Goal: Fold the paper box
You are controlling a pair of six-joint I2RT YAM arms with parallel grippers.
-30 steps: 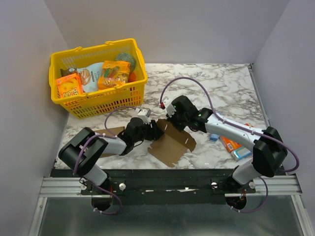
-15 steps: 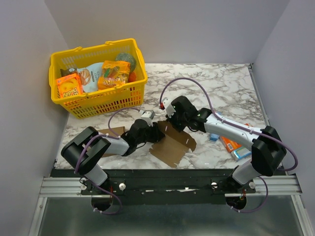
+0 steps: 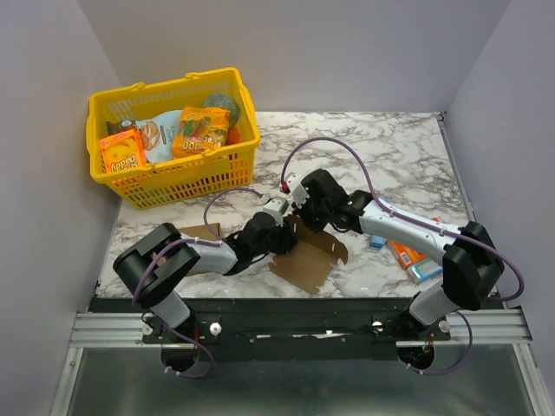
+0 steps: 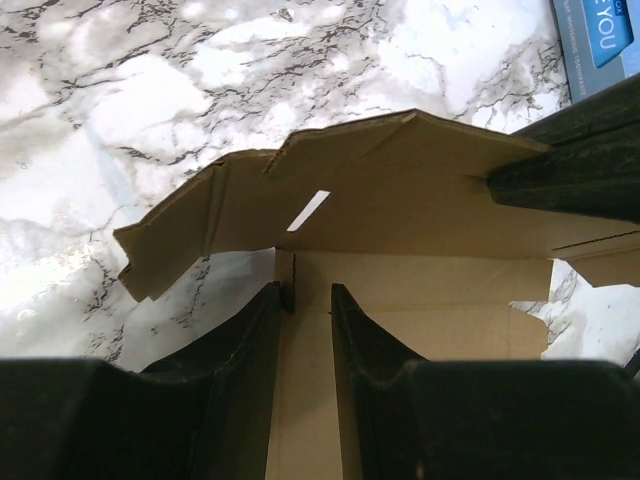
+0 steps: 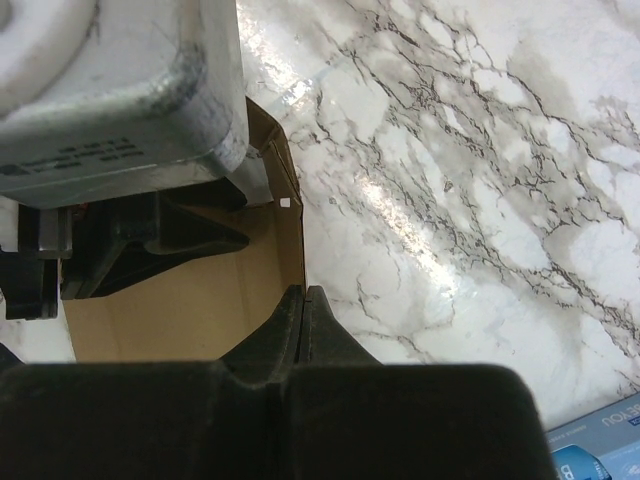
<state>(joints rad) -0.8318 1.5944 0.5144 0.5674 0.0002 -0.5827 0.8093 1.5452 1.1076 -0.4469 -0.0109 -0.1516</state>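
Note:
The paper box [image 3: 310, 257] is a thin brown creased cardboard piece with notched flaps, lying partly unfolded at the front middle of the table. My right gripper [image 3: 303, 218] is shut on the box's far raised wall; in the right wrist view [image 5: 303, 292] the thin wall edge is pinched between the closed fingers. My left gripper [image 3: 283, 237] reaches onto the box from the left. In the left wrist view [image 4: 307, 292] its fingers stand a little apart over the box's flat panel [image 4: 400, 215], with a raised notched flap beyond.
A yellow basket [image 3: 170, 179] of groceries stands at the back left. A plain brown cardboard rectangle [image 3: 198, 232] lies under the left arm. An orange packet [image 3: 406, 254] and blue packets [image 3: 425, 270] lie at the right by the right arm.
My left gripper has slid to the right, onto the box. The box has shifted slightly right with it. The right gripper has kept its pinch on the far wall.

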